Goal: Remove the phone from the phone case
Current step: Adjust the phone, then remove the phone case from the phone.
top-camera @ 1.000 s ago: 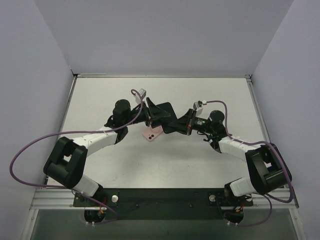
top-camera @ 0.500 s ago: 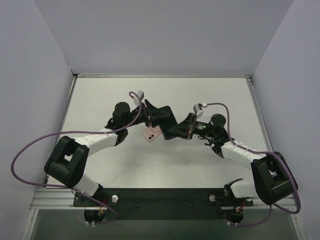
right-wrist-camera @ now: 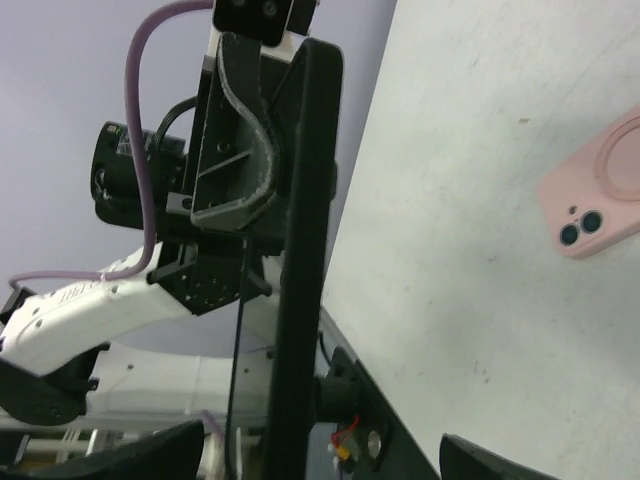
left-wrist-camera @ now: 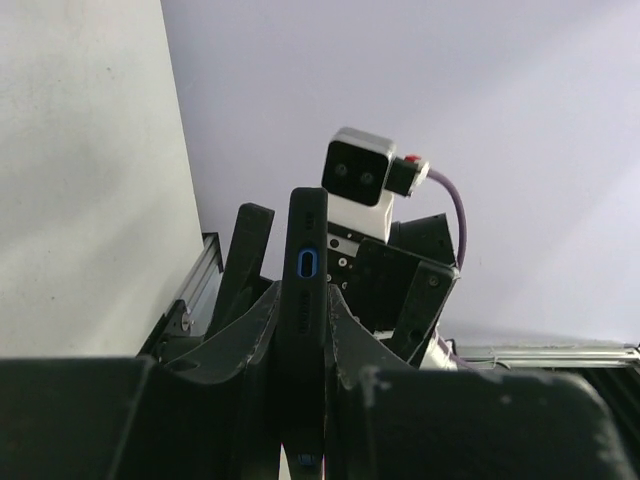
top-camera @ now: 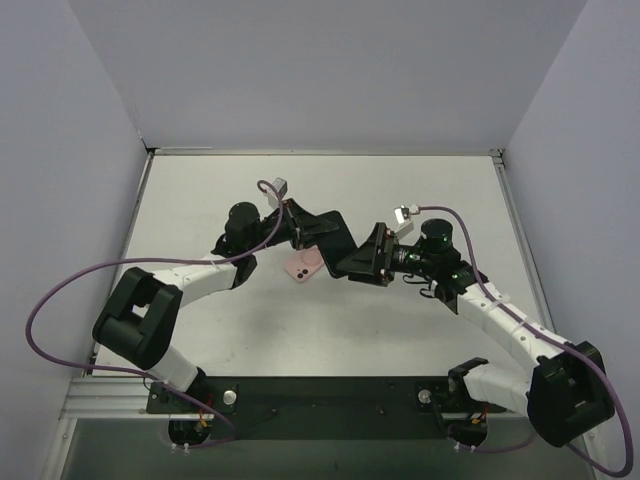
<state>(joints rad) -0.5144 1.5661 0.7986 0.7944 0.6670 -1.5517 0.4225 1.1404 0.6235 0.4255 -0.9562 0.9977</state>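
Note:
A flat black phone (top-camera: 326, 230) hangs edge-on above the middle of the table. My left gripper (left-wrist-camera: 303, 335) is shut on it, a finger pressed against each face; its thin edge (left-wrist-camera: 306, 260) carries a blue oval. My right gripper (right-wrist-camera: 300, 455) stands open, its fingers wide on either side of the phone's other end (right-wrist-camera: 300, 300) and clear of it. From above, the right gripper (top-camera: 362, 258) sits just right of the phone. The pink phone case (top-camera: 303, 266), with a ring mark and two round lens spots, lies flat on the table below them (right-wrist-camera: 592, 198).
The white table (top-camera: 200, 190) is enclosed by grey-violet walls at the back and both sides. A black rail (top-camera: 320, 395) with the arm bases runs along the near edge. Purple cables (top-camera: 60, 300) loop off both arms.
My right gripper has opened and let go of the black phone, drawing back slightly to the right. My left gripper has closed onto the phone. The pink case has not moved.

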